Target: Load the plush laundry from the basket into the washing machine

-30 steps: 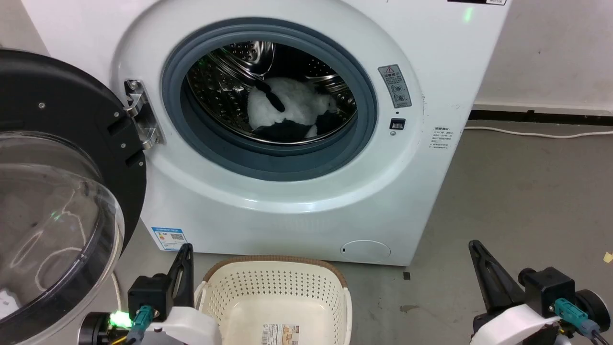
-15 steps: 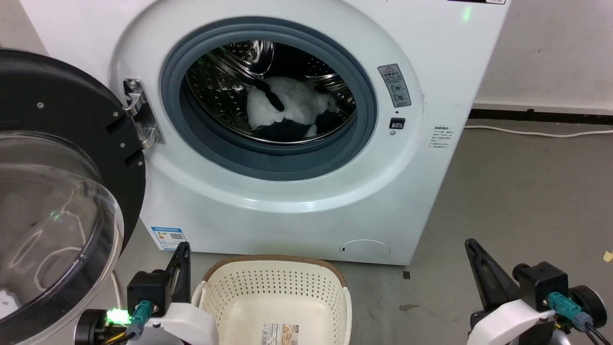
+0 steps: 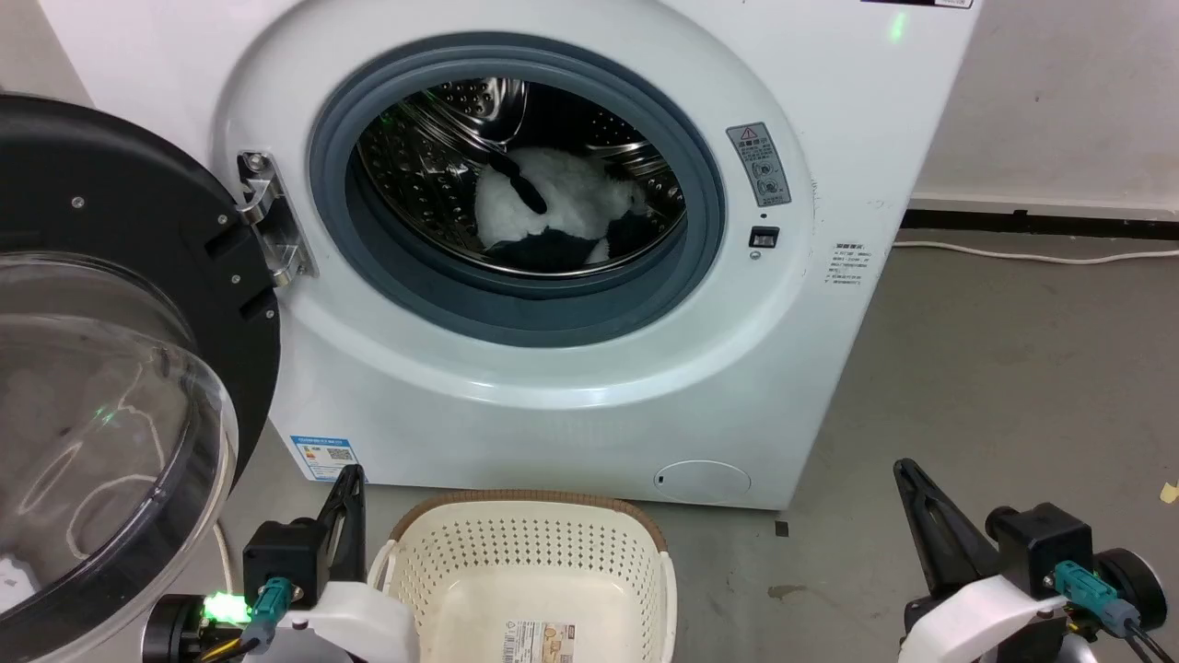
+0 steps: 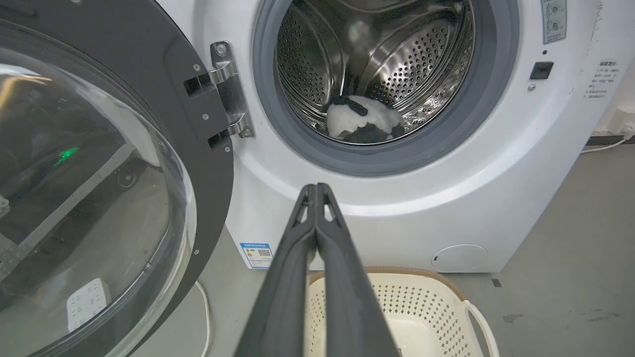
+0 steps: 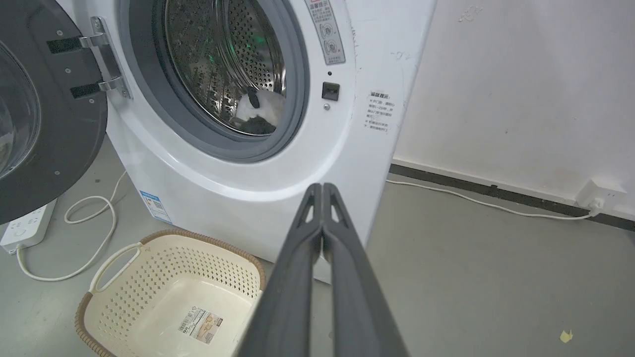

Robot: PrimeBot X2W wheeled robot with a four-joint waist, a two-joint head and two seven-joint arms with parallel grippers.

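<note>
The black-and-white plush laundry [image 3: 553, 212] lies inside the steel drum of the white washing machine [image 3: 571, 405], whose black-framed domed door [image 3: 101, 387] hangs open at the left. The cream basket [image 3: 530, 575] stands on the floor before the washer with just its label sticker [image 3: 539, 640] inside. My left gripper [image 3: 352, 479] is shut at the basket's left, holding nothing. My right gripper [image 3: 904, 471] is shut at the lower right over bare floor. The plush [image 4: 364, 124] also shows in the left wrist view beyond my shut left gripper [image 4: 314, 187], and the right gripper [image 5: 322, 187] points at the washer front.
A white power strip [image 5: 25, 228] and looped white cable [image 5: 84, 238] lie on the floor under the open door. Another white cable [image 3: 1032, 256] runs along the wall's dark baseboard at the right. Grey floor [image 3: 995, 387] stretches to the right of the washer.
Both grippers are now still. Plush, basket and door have not moved.
</note>
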